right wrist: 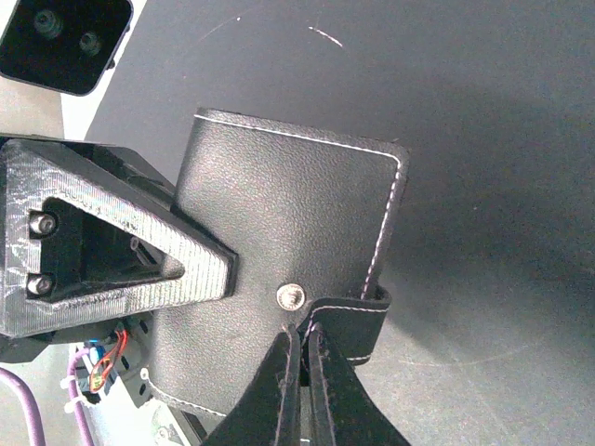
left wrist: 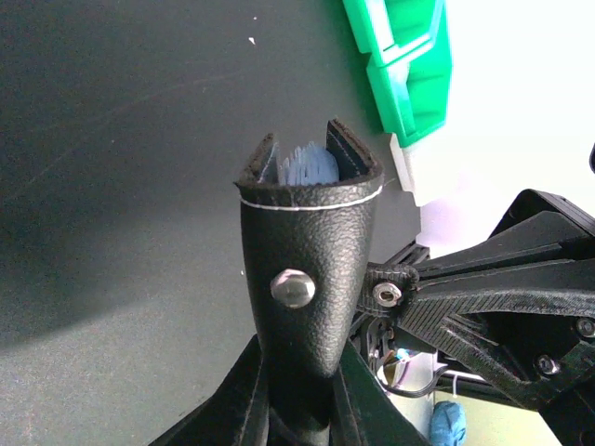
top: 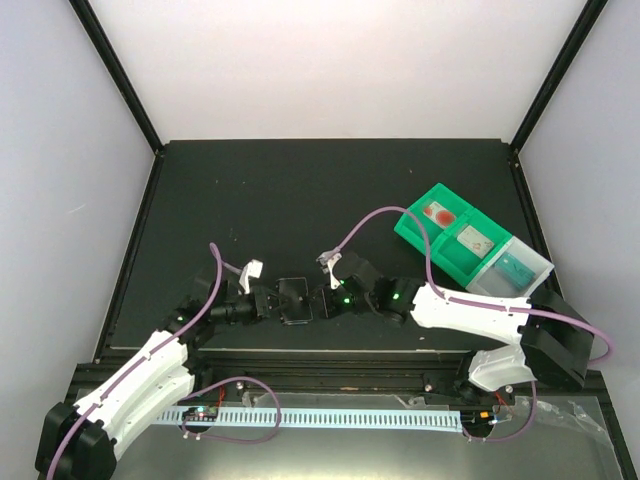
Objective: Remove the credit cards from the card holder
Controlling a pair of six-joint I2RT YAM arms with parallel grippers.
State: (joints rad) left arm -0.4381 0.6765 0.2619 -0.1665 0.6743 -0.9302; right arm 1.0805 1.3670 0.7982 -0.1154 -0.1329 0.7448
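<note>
Card holder (top: 293, 300) sits mid-tabletop between my arms. My left fingers (left wrist: 240, 400) clamp its closed end, the open mouth pointing away from them. My right fingers (right wrist: 279, 390), pressed narrow, pinch the snap tab (right wrist: 349, 321) on its right.

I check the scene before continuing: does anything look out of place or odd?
Nothing is spilled or damaged. The card holder, pinched between the left gripper and right gripper, shows a card, while three credit cards lie in the green tray.
</note>
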